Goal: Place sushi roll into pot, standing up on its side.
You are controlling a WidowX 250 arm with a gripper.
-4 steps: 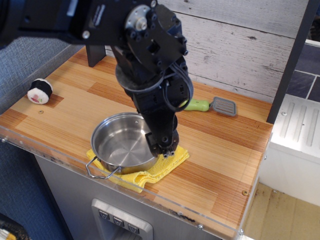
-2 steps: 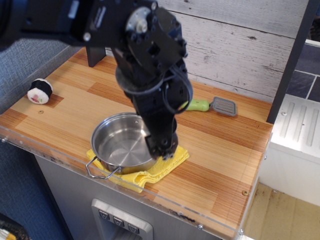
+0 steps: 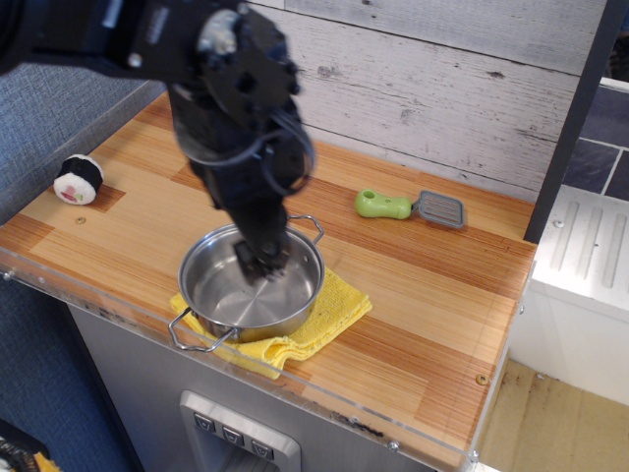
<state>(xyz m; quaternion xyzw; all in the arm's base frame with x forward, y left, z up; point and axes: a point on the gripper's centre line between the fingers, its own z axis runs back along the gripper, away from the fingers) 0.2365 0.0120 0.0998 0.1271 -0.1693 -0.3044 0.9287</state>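
The sushi roll (image 3: 79, 179) lies at the far left of the wooden counter, black wrap around it, white end face with a pink centre turned toward the front. The shiny steel pot (image 3: 250, 286) with wire loop handles stands on a yellow cloth near the front edge. My gripper (image 3: 263, 263) hangs over the pot's inside, far to the right of the sushi roll. Its fingers are blurred by motion, so I cannot tell whether they are open. Nothing shows between them.
A yellow cloth (image 3: 334, 307) lies under the pot. A green-handled utensil with a grey head (image 3: 413, 206) lies at the back right. A white plank wall runs behind the counter. A clear rim edges the counter's front.
The arm has swung left, from over the pot's right rim and the cloth to over the pot's inside. The sushi roll and pot have not moved.
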